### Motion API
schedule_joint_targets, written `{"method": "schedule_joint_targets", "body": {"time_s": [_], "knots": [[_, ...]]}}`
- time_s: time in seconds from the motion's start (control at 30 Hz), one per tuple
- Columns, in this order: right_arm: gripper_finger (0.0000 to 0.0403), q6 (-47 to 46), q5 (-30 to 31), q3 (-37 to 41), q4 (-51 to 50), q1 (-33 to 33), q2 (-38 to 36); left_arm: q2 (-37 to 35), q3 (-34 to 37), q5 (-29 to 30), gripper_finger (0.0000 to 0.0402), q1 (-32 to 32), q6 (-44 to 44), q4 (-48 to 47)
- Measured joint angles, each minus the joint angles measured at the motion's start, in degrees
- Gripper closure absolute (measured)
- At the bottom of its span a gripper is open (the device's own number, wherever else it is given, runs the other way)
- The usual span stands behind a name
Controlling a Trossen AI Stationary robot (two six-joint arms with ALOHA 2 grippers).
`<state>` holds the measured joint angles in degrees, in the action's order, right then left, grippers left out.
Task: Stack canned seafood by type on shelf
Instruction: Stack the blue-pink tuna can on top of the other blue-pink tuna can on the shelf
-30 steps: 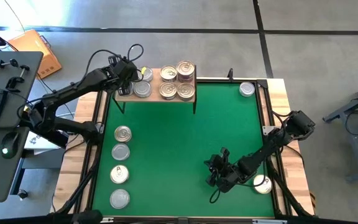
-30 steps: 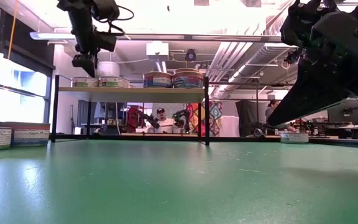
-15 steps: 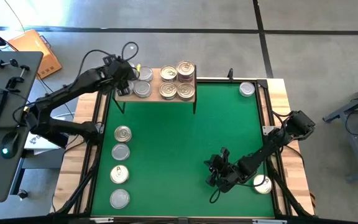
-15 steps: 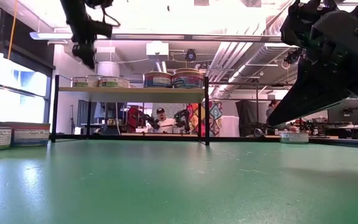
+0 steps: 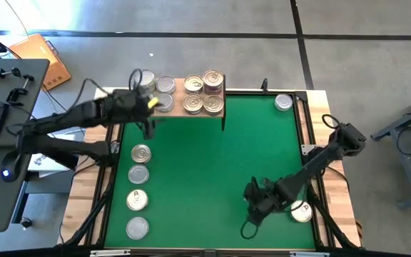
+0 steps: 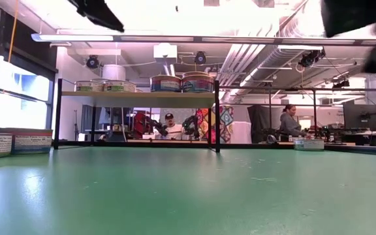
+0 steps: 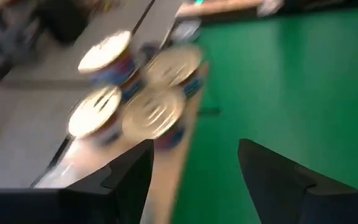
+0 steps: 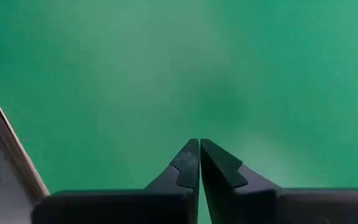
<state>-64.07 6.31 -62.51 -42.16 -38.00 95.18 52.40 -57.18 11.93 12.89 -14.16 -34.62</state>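
Left gripper (image 5: 148,114) hangs with its fingers spread and nothing between them, above the front edge of the shelf's left end. On the shelf (image 5: 191,112), at the mat's far edge, silver-lidded tins (image 5: 165,86) sit left and gold-lidded tins (image 5: 203,103) right. Four more cans (image 5: 138,190) lie in a column along the mat's left side, one (image 5: 283,102) near the far right corner, another (image 5: 300,210) beside the right arm. Right gripper (image 5: 252,210) rests low over the mat's near right, fingers pressed together, empty.

Seven tins (image 5: 203,93) sit on the wooden shelf (image 5: 223,107) at the surface's far edge. Four tins (image 5: 138,189) line its left edge, upright; single ones lie at the far-right (image 5: 283,102) and near-right (image 5: 302,211) corners.
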Motion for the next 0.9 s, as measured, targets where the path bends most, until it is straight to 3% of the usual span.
{"method": "schedule_joint_targets", "body": {"time_s": [0.2, 0.43, 0.6, 0.9], "knots": [[0.0402, -10.88, -8.7, -3.33, -14.68, -5.73, 0.09, 0.15, 7.97, 0.17, 0.0195, -11.73, -0.09, 16.27], [0.0403, -17.06, -13.89, -1.97, -20.44, -9.82, 0.11, 3.06, 14.62, 0.17, 0.0202, -21.54, -0.95, 32.84], [0.0403, -17.05, -15.84, -1.1, -21.95, -10.36, 0.11, 6.39, 17.12, 0.17, 0.0202, -25.36, -0.91, 39.99], [0.0403, -16.58, -18.88, -1.13, -24.6, -10.58, 0.11, 12.6, 17.72, 0.67, 0.0202, -27.65, -0.96, 44.88]]}}
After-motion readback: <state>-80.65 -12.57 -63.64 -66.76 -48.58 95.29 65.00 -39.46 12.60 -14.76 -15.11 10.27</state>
